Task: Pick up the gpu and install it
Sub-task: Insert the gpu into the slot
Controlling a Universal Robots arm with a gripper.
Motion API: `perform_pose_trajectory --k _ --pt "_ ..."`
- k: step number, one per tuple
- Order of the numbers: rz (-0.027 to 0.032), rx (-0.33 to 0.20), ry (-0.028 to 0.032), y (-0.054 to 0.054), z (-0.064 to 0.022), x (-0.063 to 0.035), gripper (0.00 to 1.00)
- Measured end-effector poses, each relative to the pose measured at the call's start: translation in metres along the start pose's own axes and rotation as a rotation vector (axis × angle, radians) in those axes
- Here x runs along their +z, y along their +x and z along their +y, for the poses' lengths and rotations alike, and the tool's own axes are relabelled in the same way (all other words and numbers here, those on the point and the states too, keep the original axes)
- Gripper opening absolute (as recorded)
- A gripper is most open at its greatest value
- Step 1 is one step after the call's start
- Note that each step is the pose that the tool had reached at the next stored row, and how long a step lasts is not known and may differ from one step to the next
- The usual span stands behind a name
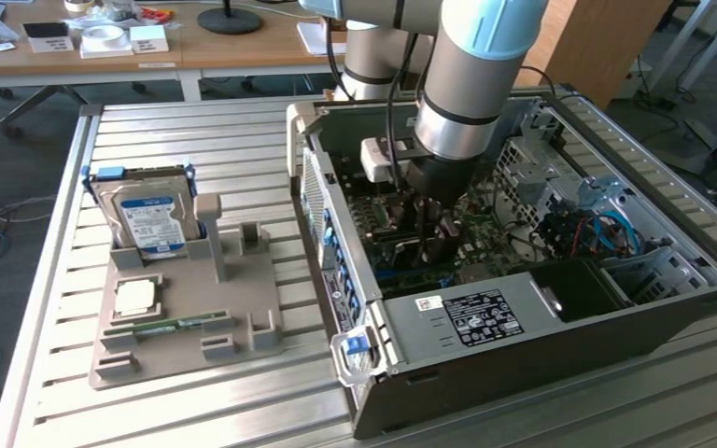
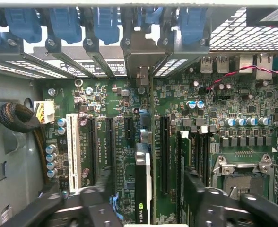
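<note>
gpu (image 2: pixel 143 184) upright between open tool (image 2: pixel 146 198) fingers

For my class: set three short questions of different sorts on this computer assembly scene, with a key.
1. True or false: the graphics card stands edge-up on the green board inside the computer case.
2. Where is the hard drive? A) inside the case B) upright in the grey holder
3. Fill in: the claw has its fingers on ___ sides of the card.

Key: 1 true; 2 B; 3 both.
</note>
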State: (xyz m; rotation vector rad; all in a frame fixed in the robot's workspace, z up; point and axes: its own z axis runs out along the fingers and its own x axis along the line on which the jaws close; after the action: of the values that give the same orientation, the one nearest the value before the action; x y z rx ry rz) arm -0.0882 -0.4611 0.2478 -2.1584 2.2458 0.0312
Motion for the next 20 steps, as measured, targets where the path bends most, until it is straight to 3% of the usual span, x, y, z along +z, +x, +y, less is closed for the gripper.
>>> perform_pose_trajectory --k 1,4,5,6,7,20 --pt "0.0000 0.000 0.0000 0.000 0.0000 0.0000 0.74" --pt "0.0000 0.000 0.0000 0.000 0.0000 0.0000 0.74" --pt "0.0002 0.000 -0.0001 0.000 0.0000 -0.0018 0.80" --pt "0.0002 0.000 0.0000 0.000 0.0000 -0.0075 0.80" --pt "0.0000 0.000 0.0000 -0.001 -0.0001 -0.0194 0.80" --pt "0.0000 0.000 0.0014 -0.002 -0.0002 -0.0537 0.80"
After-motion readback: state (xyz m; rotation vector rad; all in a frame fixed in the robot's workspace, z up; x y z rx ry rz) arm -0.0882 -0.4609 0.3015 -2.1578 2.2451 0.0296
